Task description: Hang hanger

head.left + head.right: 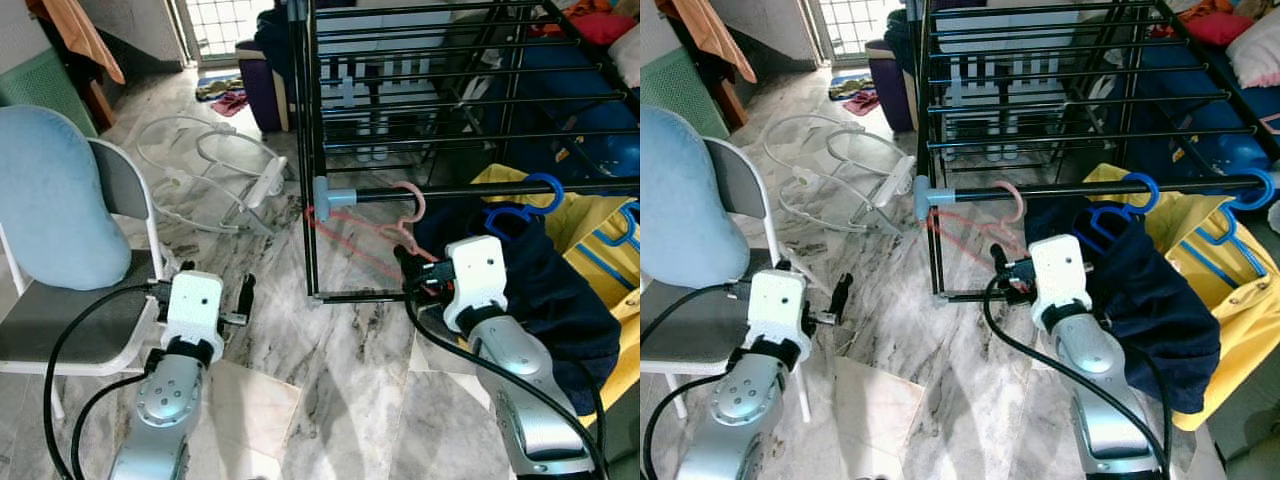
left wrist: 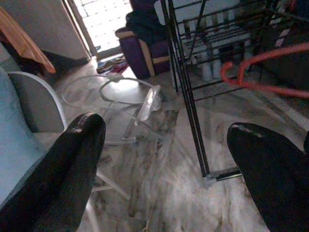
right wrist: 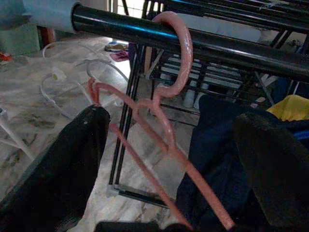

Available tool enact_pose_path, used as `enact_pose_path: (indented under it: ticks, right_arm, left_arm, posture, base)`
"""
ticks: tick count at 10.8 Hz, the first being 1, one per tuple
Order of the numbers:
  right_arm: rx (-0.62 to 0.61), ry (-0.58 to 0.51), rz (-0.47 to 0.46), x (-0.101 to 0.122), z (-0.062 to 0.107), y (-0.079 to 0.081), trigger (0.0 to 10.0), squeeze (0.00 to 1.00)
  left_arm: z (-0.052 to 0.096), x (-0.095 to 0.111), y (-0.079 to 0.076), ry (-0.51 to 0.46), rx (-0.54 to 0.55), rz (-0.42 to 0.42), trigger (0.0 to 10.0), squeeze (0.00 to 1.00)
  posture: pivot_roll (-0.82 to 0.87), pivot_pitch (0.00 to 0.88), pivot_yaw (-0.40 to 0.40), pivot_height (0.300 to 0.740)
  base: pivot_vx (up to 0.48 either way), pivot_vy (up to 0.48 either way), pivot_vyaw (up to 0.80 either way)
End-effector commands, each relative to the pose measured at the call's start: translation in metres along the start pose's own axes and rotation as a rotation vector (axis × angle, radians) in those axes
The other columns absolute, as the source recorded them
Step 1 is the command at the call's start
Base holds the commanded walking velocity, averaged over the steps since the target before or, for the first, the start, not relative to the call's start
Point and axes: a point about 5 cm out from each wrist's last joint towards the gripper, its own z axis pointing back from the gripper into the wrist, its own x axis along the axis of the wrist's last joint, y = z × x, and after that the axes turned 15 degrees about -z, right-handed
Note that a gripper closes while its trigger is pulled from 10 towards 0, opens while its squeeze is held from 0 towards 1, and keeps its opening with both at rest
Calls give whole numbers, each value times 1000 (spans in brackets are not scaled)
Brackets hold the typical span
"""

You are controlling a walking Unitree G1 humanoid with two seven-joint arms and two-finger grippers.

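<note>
Hook of the pink hanger [image 3: 175, 58] is already over the rack's front rail [image 3: 231, 48] near its capped end, so with the right claw [image 3: 169, 159] spread open around it, backing straight out looks next, left claw [image 2: 164, 164] open, idle.

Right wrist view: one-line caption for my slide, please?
Pink hanger hooked over the drying rack's black rail, right gripper jaws open around it, navy garment beside.

No readable text, labels, brands or numbers anywhere in these views. Nothing legible on the drying rack [image 1: 440, 190], the pink hanger [image 3: 169, 96], the hung clothes [image 1: 1140, 290] or the chair [image 1: 70, 320].
</note>
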Motion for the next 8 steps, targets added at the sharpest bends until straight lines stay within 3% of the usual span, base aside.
enact_pose_path:
  ticks: [1,2,3,8]
  right_arm:
    - [15,-10,-4,5,-2,4,10000,969]
    - [18,-7,-9,5,-5,5,10000,290]
    - [22,-6,-9,5,-6,6,10000,0]
    - [39,-2,-18,4,-11,10,10000,0]
  left_arm:
    - [2,-5,-2,33,-3,-19,10000,0]
    - [3,-6,-4,35,-4,-22,10000,0]
    - [3,-6,-4,37,-1,-26,10000,0]
    - [2,-6,-4,37,11,-31,10000,0]
  posture:
    - [-54,80,53,740]
    - [-54,80,53,740]
    - [-54,80,53,740]
    - [-39,70,51,740]
  base:
    - [-251,0,0]
    - [-270,0,0]
    - [-270,0,0]
    - [-272,0,0]
